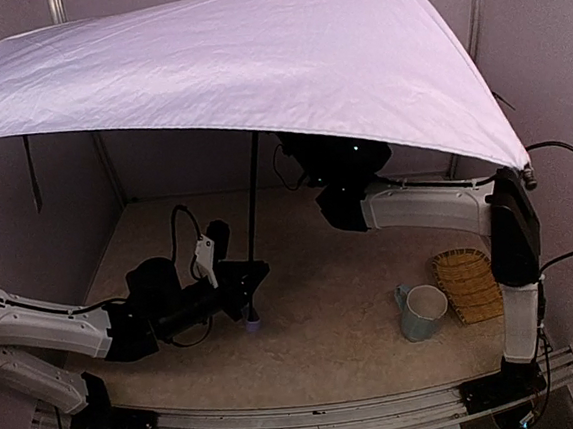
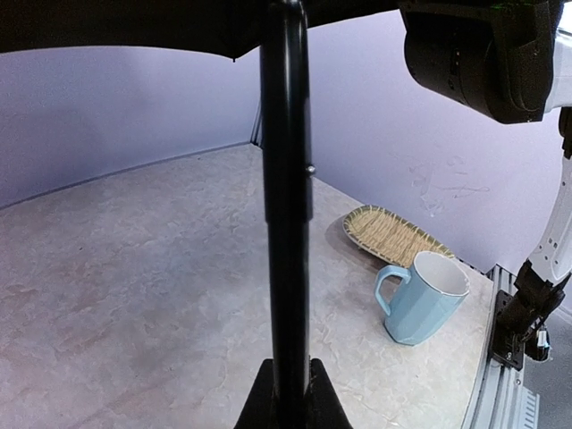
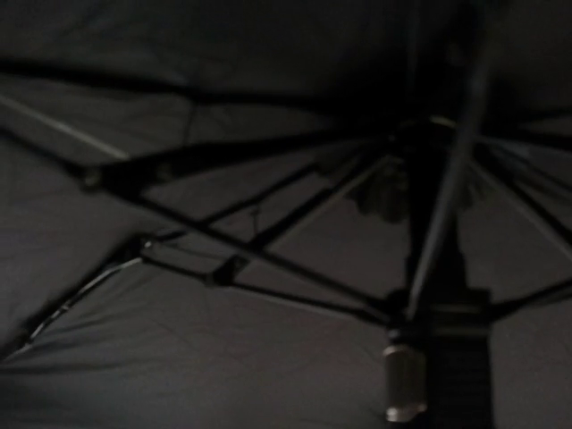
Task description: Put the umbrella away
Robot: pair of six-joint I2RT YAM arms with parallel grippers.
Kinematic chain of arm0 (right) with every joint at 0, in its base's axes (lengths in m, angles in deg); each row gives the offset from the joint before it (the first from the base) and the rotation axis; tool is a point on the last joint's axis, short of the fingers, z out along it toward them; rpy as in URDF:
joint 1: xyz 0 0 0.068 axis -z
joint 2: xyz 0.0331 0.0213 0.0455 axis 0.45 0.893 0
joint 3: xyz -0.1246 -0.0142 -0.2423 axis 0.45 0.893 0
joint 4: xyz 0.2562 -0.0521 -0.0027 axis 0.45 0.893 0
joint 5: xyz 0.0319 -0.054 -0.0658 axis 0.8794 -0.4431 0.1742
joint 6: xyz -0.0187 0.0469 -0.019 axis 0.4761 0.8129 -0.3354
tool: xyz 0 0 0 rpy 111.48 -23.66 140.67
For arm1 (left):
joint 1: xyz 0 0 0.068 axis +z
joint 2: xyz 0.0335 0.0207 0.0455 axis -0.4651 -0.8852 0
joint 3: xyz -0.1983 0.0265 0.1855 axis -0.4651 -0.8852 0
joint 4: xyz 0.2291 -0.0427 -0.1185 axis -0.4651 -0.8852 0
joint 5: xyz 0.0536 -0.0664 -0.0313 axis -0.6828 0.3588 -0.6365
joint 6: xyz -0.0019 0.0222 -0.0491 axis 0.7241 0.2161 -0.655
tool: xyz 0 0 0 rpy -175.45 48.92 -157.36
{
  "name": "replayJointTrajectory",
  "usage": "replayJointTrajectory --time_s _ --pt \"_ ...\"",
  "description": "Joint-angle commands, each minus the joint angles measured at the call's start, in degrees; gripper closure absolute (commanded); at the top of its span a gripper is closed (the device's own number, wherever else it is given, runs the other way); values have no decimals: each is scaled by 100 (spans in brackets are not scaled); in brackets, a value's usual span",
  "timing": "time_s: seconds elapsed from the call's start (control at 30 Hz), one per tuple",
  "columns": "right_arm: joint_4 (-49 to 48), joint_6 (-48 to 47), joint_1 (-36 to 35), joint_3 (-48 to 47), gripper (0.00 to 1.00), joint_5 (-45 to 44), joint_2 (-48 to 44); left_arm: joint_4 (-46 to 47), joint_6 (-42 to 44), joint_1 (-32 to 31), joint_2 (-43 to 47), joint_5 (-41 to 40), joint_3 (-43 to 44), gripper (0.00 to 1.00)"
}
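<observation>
The umbrella stands open; its pale lavender canopy (image 1: 233, 59) spans most of the top view. Its thin black shaft (image 1: 252, 192) runs down to a small lavender handle knob (image 1: 252, 324) near the table. My left gripper (image 1: 245, 283) is shut on the shaft just above the knob. In the left wrist view the shaft (image 2: 286, 223) rises between my fingertips (image 2: 261, 404). My right gripper (image 1: 314, 160) is raised under the canopy's middle, close to the shaft's upper part. The right wrist view shows only the black lining (image 3: 223, 357) and ribs (image 3: 268, 259); its fingers are too dark to make out.
A light blue mug (image 1: 422, 311) stands at the right front, also in the left wrist view (image 2: 424, 299). A woven oval tray (image 1: 468, 284) lies right of it, beside the right arm's base. Walls close in the back and both sides.
</observation>
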Motion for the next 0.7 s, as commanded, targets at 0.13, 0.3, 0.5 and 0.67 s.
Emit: replayJointTrajectory --time_s 0.13,0.3,0.5,0.67 --pt "-564 318 118 -158 48 -255 127 576 -81 -64 -27 22 237 100" --pt "-827 411 138 -77 57 -316 172 634 -70 -80 -71 50 255 100" --pt "-956 277 152 -193 41 -391 239 676 -104 -140 -164 28 296 100" --pt "-1008 261 186 -126 37 -579 269 735 -80 -207 -195 6 336 100"
